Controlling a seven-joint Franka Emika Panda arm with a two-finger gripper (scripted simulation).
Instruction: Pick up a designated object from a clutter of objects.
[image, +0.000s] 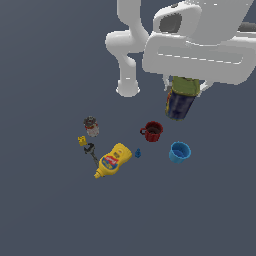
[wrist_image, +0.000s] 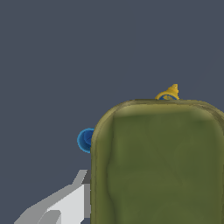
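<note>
The designated object, an olive-green can (image: 180, 100) with a dark navy lower part, hangs tilted in the air above the clutter of objects. My gripper (image: 184, 85) is shut on its olive upper end, under the white hand. In the wrist view the can's olive end (wrist_image: 157, 162) fills most of the picture, and one grey finger (wrist_image: 65, 205) shows beside it. The other finger is hidden behind the can.
On the floor below lie a red mug (image: 152, 131), a blue cup (image: 179, 151) (wrist_image: 85, 140), a yellow mustard bottle (image: 114, 160) (wrist_image: 171, 92), a small brown jar (image: 91, 126), a tiny yellow piece (image: 82, 141) and a tiny blue piece (image: 138, 153). The arm's base (image: 128, 87) stands behind them.
</note>
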